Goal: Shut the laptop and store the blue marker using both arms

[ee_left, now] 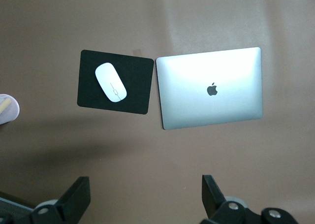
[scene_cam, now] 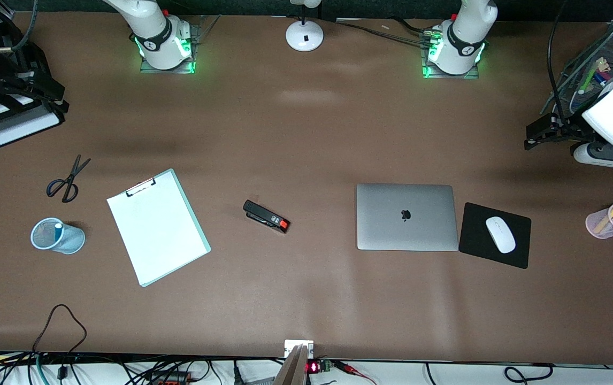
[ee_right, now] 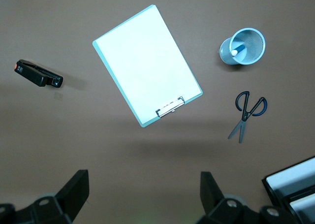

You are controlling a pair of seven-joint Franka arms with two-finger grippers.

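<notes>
The silver-grey laptop (scene_cam: pixel 406 216) lies shut on the table, lid up with its black apple logo showing; it also shows in the left wrist view (ee_left: pixel 210 88). The blue marker (scene_cam: pixel 59 229) stands in a light-blue mesh cup (scene_cam: pixel 74 240) toward the right arm's end, whitish end up; it also shows in the right wrist view (ee_right: pixel 236 51). My left gripper (scene_cam: pixel 535 139) is open and empty, high over bare table toward the left arm's end (ee_left: pixel 146 194). My right gripper (ee_right: pixel 144 192) is open and empty, high over bare table; the clipboard shows past it.
A white clipboard (scene_cam: pixel 156 225), scissors (scene_cam: pixel 67 179) and a black stapler (scene_cam: pixel 266 216) lie on the table. A white mouse (scene_cam: pixel 500 234) sits on a black mouse pad (scene_cam: pixel 518 256) beside the laptop. A pink pen cup (scene_cam: pixel 606 223) and a lamp base (scene_cam: pixel 304 35) stand near the edges.
</notes>
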